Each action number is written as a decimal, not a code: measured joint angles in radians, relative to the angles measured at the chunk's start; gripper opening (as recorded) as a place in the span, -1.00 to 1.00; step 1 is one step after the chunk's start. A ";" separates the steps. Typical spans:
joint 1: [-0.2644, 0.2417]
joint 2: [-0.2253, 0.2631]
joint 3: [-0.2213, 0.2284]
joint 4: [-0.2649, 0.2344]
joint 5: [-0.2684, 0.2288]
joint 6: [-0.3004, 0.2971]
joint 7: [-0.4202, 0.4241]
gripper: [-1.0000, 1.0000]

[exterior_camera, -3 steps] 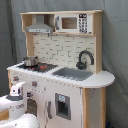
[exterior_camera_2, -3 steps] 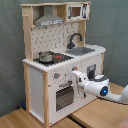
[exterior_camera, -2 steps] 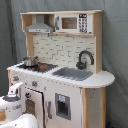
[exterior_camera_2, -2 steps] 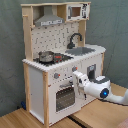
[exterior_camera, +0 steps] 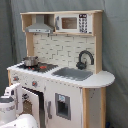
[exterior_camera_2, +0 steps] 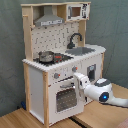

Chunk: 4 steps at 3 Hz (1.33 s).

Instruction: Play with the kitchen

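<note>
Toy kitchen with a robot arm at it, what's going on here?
A robot arm is reaching at the front of the toy kitchen, its gripper up against the oven door near the top edge. In the first exterior view the door looks swung partly open. A small pot sits on the stovetop; the sink is untouched.

Both exterior views are evenly lit, soft diffuse light, no hard glare; overall brightness moderate, the first exterior view slightly cooler and dimmer, the second exterior view warmer; both are soft and blurry, fine detail smeared; the kitchen (exterior_camera: 60, 70) white panels read bright without blowing out; faint shading sits under the hood (exterior_camera_2: 49, 21) and beneath the worktop (exterior_camera: 100, 80) overhang; the grey backdrop (exterior_camera_2: 112, 25) shows gentle folds with low-contrast shadows; the arm (exterior_camera: 12, 107) at the first exterior view's lower left is out of focus; no clear edge distortion.
</note>
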 joint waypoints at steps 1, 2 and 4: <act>0.027 0.005 0.003 0.021 0.000 -0.095 0.011 -1.00; 0.052 0.005 0.007 0.046 0.000 -0.192 0.019 -1.00; 0.082 0.018 0.016 0.113 -0.001 -0.382 0.033 -1.00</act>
